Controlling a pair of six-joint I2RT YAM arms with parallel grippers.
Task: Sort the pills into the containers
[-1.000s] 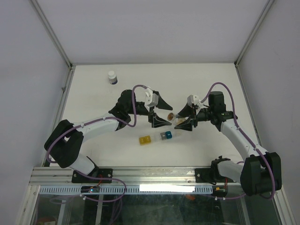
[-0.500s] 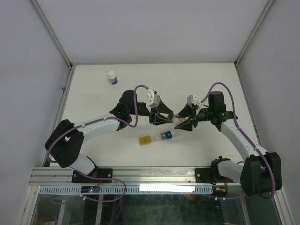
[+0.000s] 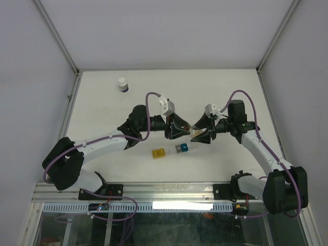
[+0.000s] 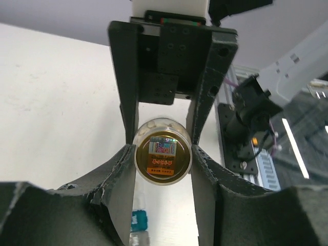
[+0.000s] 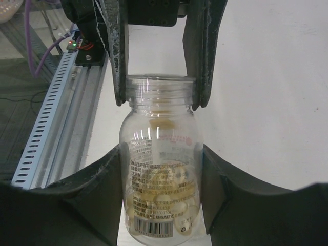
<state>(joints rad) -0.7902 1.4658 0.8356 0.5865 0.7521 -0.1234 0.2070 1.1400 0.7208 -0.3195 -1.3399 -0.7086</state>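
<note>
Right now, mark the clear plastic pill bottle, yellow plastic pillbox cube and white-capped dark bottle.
clear plastic pill bottle [image 5: 160, 195]: right wrist, labelled body.
yellow plastic pillbox cube [image 3: 158, 152]: top external, top face.
white-capped dark bottle [image 3: 122, 80]: top external, cap.

The top camera hangs high at the near edge, looking down and forward over the whole table [image 3: 102, 102]. The two wrist cameras sit very close, facing each other from opposite ends of the clear vial [image 3: 190, 129] [image 4: 163, 156] [image 5: 161, 184], which all three views share.
</note>
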